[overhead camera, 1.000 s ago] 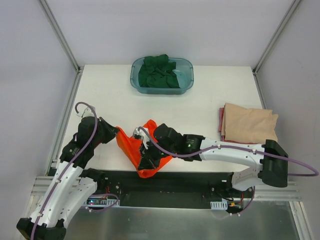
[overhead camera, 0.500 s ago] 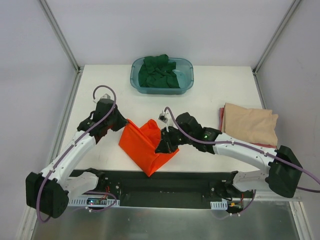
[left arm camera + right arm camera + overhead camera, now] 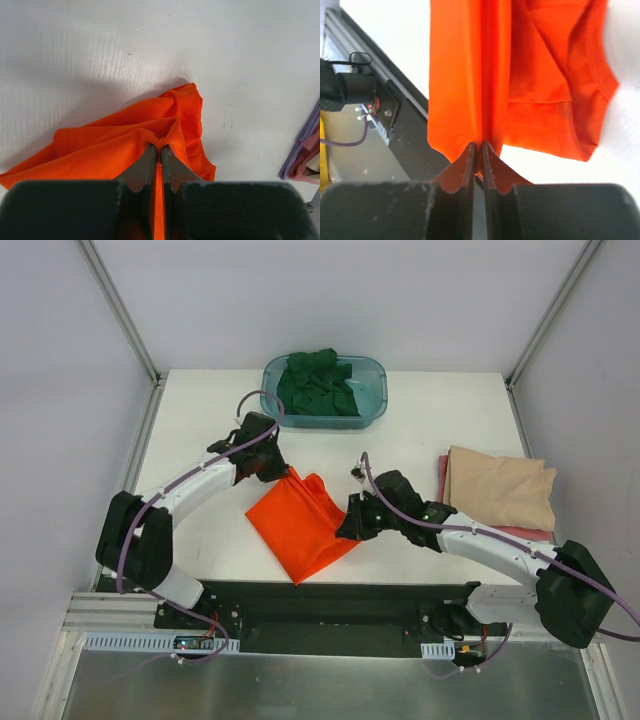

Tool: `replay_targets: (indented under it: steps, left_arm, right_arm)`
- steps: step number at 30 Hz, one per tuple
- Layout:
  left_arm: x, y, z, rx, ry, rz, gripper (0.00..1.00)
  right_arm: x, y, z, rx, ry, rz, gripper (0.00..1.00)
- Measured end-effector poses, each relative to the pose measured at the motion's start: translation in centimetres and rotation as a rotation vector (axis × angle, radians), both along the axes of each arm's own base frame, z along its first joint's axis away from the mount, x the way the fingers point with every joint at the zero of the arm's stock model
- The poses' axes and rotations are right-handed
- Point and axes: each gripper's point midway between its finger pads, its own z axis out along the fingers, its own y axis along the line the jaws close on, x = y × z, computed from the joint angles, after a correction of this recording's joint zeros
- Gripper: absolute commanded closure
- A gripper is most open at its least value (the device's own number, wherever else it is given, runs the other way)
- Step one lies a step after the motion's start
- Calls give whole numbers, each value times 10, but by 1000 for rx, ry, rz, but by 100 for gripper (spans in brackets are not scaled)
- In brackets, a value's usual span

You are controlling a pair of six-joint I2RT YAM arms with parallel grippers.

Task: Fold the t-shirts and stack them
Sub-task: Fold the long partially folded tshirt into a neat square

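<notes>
OK, nearest first: the orange-red t-shirt (image 3: 300, 530) lies mid-table towards the front, its near tip reaching the black rail (image 3: 380, 605) along the table (image 3: 200, 430) edge. It's roughly spread and creased, being folded over on itself.

The right gripper (image 3: 352, 527) is at the shirt's right edge, fingers all but closed w/ a fold of orange cloth pinched btwn them. Its wrist cam shows the cloth running straight out from the tips. The left gripper (image 3: 285, 473) is further back at the shirt's far corner, fingers tight together on a gathered bit of fabric.

So both arms hold the same shirt. The cloth lies near-and-right of the left fingers, and left of the right fingers. Its long axis runs diagonally from that far corner to the near tip. The grip pts are fairly close, and the next move is prob. laying the fold down and letting go.

Well apart to the right is a folded stack (image 3: 500, 490), beige on top w/ pink + purple edges under. At the far edge a teal tub (image 3: 375, 405) holds dark green t-shirts (image 3: 320, 385), heaped inside.
</notes>
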Motion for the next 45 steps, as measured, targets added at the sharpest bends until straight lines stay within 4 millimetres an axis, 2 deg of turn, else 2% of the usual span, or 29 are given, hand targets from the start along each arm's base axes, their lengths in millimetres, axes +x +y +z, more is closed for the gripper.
replay_targets:
  steps: [7,9,12,15,16,17,18,19,22,26,29,31,33,35,38,42,45]
  left_arm:
    - [14,-35,-25,30,48,-108,98]
    - [17,-43,-31,33,56,-130,83]
    - [21,-50,-40,36,68,-157,55]
    - [24,-55,-44,30,76,-182,34]
    - [24,-57,-43,22,77,-194,28]
    - [23,-60,-41,9,78,-208,17]
    - [23,-63,-38,-5,75,-224,1]
    - [25,-66,-33,-18,67,-239,1]
    - [25,-74,-18,-59,35,-277,1]
    - [14,-75,17,-108,-34,-318,1]
    - [-7,-71,49,-161,-96,-349,1]
    - [-17,-71,61,-190,-119,-371,1]
    - [-22,-77,65,-215,-123,-400,1]
    - [-25,-85,58,-226,-101,-428,1]
    - [-31,-96,33,-225,-26,-465,1]
    - [-31,-105,-5,-213,84,-491,1]
    - [-24,-113,-18,-216,125,-502,1]
  right_arm:
    - [7,-21,-29,-68,31,-127,85]
    - [8,-27,-36,-86,34,-157,81]
    - [11,-35,-46,-112,40,-202,73]
    - [11,-44,-54,-154,57,-239,64]
    - [11,-48,-57,-170,61,-249,58]
    - [11,-51,-59,-188,61,-258,49]
    - [10,-55,-61,-205,63,-264,29]
    - [10,-60,-61,-223,62,-274,4]
    - [10,-72,-51,-243,27,-298,4]
    - [11,-71,-17,-153,-45,-293,4]
    - [2,-49,6,-29,-61,-200,4]
    - [-9,-29,13,26,-56,-102,4]
    - [-22,-10,13,33,-38,-8,4]
    - [-33,13,12,23,-19,78,4]
    - [-38,40,11,20,-9,151,4]
    - [-31,47,1,-9,-14,149,4]
    - [-25,44,-12,-53,-15,129,4]
